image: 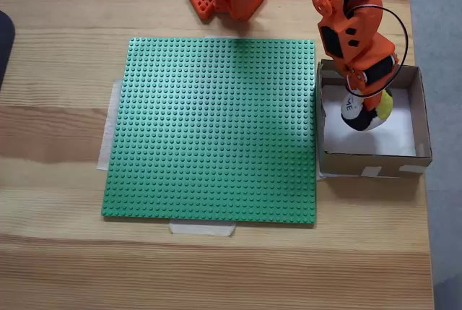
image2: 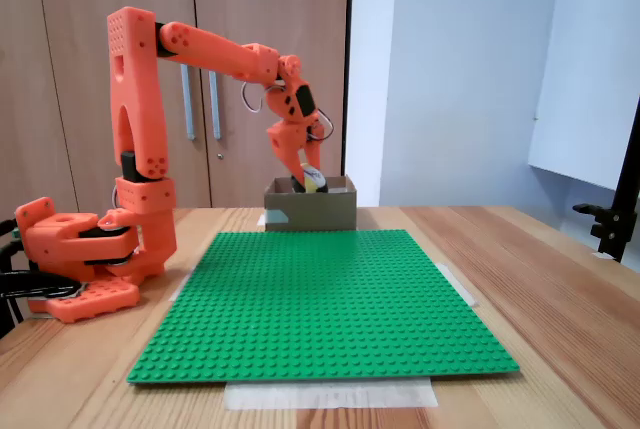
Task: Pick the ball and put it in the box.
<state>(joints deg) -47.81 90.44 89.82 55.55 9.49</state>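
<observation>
Holding ball [image: 368, 112] over box [image: 421, 115], gripper [image: 363, 108] pointing down.

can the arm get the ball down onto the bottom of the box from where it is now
Probably yes. The gripper already hangs over the box with the ball between its jaws, and the box's top is open with nothing else showing inside.

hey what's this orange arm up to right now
The orange arm is reaching over the cardboard box at the far edge of the green studded baseplate. Its gripper is shut on the ball, yellow, black and white. In the side-on fixed view the ball sits partly below the box's rim, so it looks held over the box's white bottom and not yet let go. The baseplate is taped to the wooden table.
</observation>
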